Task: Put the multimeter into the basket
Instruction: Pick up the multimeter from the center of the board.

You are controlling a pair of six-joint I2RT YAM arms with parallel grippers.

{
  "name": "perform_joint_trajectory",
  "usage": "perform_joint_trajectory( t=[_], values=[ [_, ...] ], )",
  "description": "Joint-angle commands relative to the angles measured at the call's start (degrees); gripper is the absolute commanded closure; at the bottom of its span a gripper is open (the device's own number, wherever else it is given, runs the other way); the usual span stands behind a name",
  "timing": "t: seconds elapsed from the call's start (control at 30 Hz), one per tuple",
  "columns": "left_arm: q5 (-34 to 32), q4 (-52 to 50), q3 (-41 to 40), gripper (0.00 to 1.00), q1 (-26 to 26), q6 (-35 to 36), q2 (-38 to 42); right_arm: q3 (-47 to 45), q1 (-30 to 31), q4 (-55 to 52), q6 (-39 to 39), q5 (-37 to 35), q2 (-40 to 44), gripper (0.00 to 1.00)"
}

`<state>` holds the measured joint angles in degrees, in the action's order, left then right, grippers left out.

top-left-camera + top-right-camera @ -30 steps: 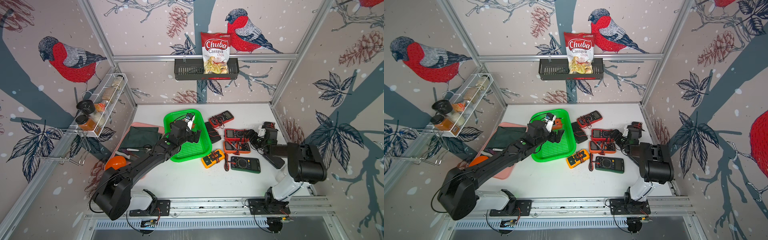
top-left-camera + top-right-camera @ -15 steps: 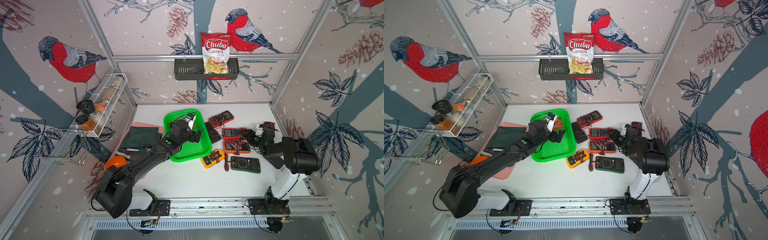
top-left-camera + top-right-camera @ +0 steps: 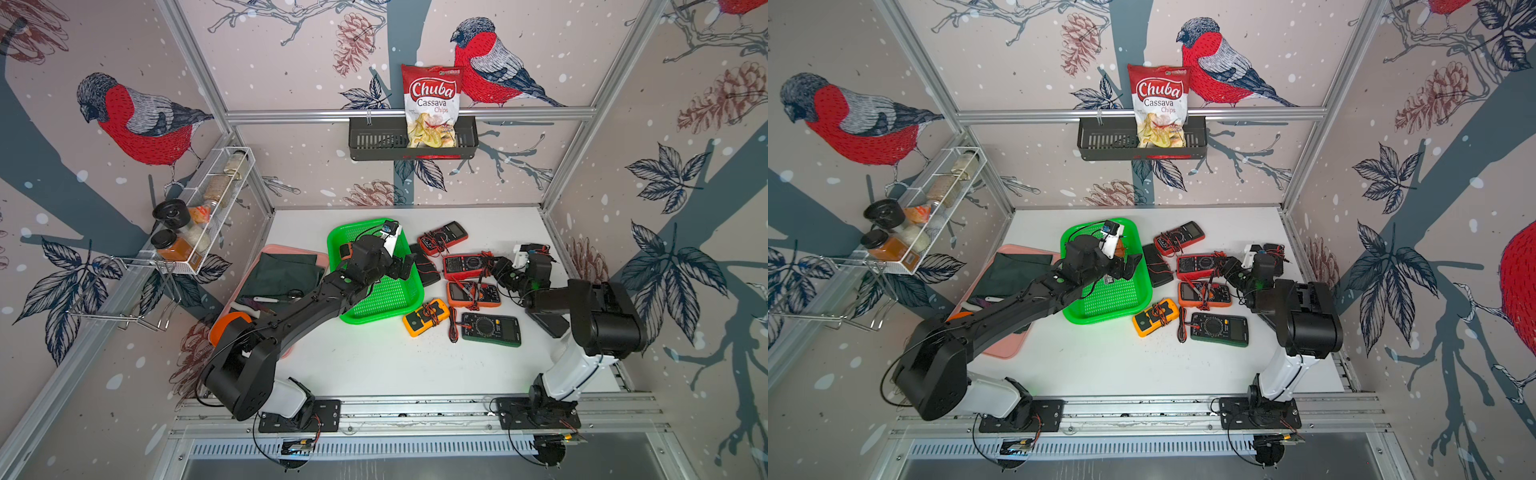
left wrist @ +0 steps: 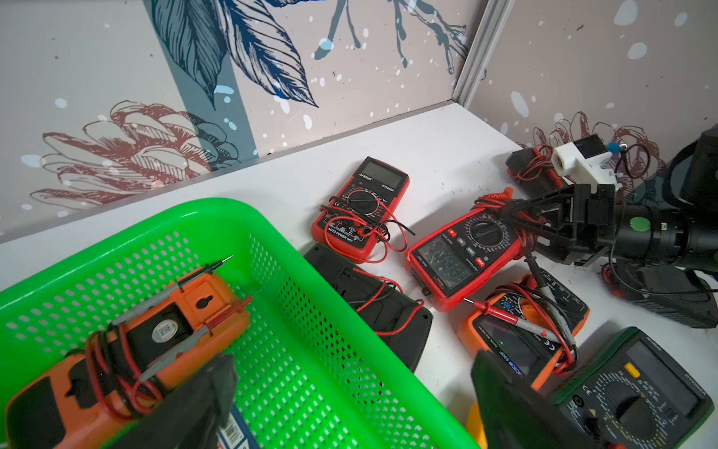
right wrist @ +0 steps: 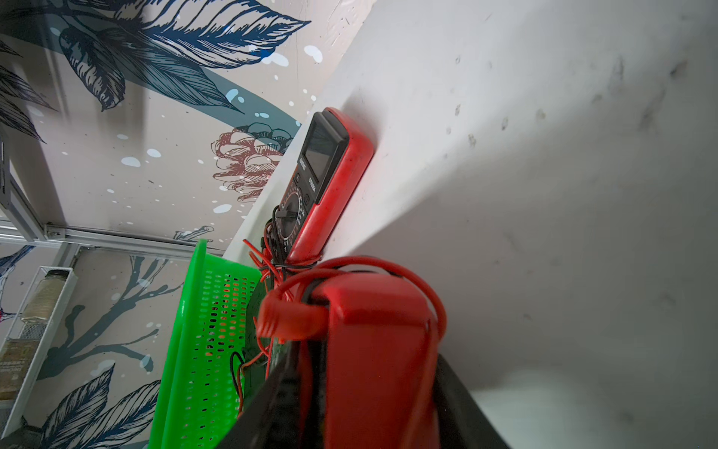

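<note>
The bright green basket stands on the white table left of a cluster of multimeters. An orange multimeter lies face down inside it, leads wound round it. My left gripper hangs open over the basket's right side, holding nothing. My right gripper is shut on the end of a red multimeter, which fills the gap between its jaws and rests on the table.
Around the held meter lie another red one, an orange one, a yellow one, a dark green one and a black one. A pink tray with dark cloth sits left. A wire rack and a black shelf hang on the walls.
My right gripper has reached in to the red multimeter and its jaws have closed on it. The left arm has moved a little to the right over the basket.
</note>
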<state>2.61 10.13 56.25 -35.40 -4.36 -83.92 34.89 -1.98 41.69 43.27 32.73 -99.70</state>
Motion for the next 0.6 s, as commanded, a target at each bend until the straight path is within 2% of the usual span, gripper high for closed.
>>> perform_joint_trajectory(
  t=[0.0,0.23,0.57],
  values=[
    [6.2,3.1,2.6,0.02,-0.2,5.2,-1.9,0.2,0.5,3.1,-0.4,0.9,2.4,1.0],
    [11.2,4.7,7.5,0.02,-1.3,14.1,-6.9,0.9,1.6,-2.1,-2.5,-0.5,10.3,1.0],
    [10.4,-2.2,19.3,0.02,-6.5,31.6,-15.5,3.8,7.2,-16.8,-7.7,-5.9,23.9,1.0]
  ],
)
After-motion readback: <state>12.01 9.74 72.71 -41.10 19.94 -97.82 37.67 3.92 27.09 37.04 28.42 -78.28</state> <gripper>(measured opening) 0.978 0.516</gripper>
